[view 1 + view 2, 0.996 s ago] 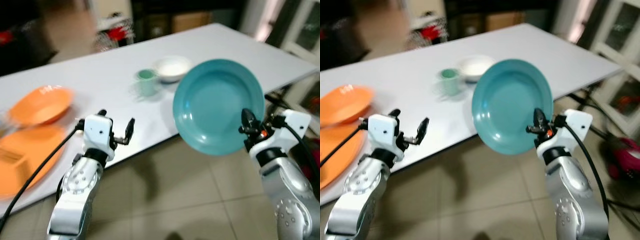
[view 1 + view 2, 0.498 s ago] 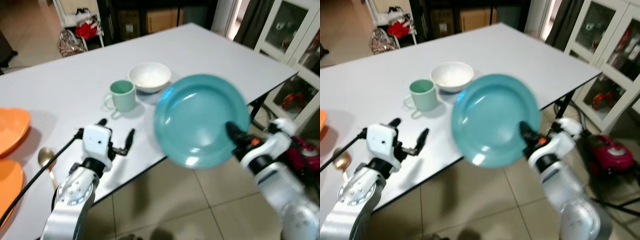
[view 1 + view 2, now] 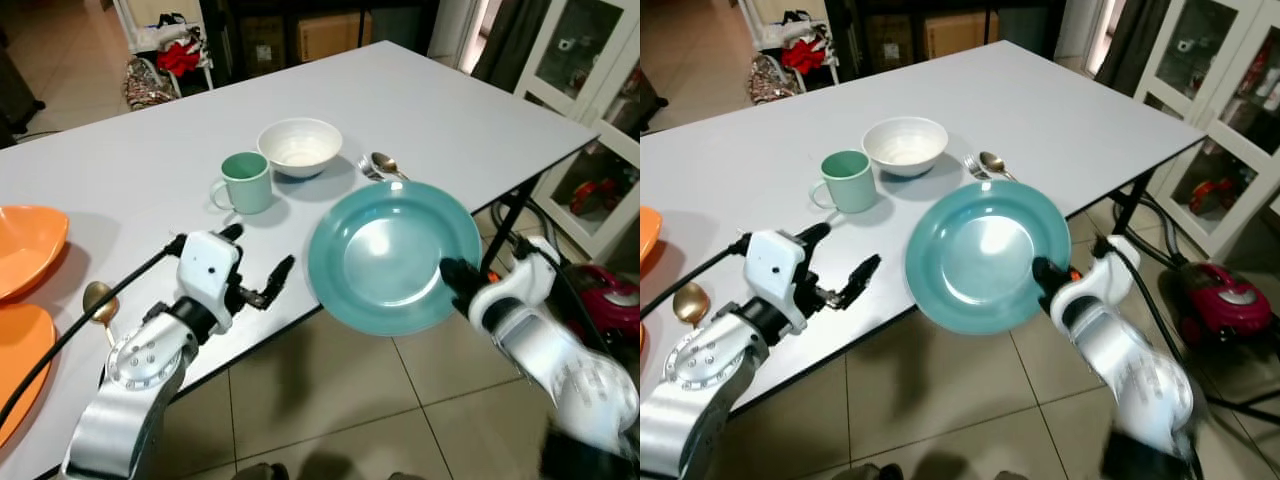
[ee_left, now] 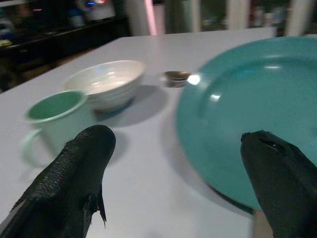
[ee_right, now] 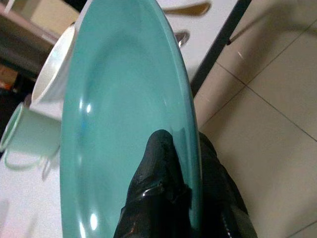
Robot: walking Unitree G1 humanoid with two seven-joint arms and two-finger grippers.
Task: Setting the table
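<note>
My right gripper (image 3: 458, 279) is shut on the rim of a teal plate (image 3: 390, 255), which is held clearly tilted and overhangs the white table's (image 3: 450, 110) front edge. Seen along the right wrist, the plate (image 5: 124, 119) runs between the black fingers (image 5: 163, 163). My left gripper (image 3: 258, 268) stands open over the table edge, left of the plate, with nothing in it; its fingertips (image 4: 74, 163) frame the plate's left edge. A green mug (image 3: 243, 181) and a white bowl (image 3: 300, 147) stand behind the plate. A spoon and fork (image 3: 378, 165) lie just past it.
Two orange plates (image 3: 25, 245) sit at the table's left end, with a gold spoon (image 3: 98, 300) beside them. A glass-door cabinet (image 3: 590, 60) stands to the right, a red object (image 3: 615, 305) on the tiled floor (image 3: 330, 400) near it. Shelves and bags are beyond the table.
The right gripper has lowered and tipped the teal plate partway down, still clearly tilted, at the table edge. The left gripper moved slightly toward the plate. The camera view has also shifted.
</note>
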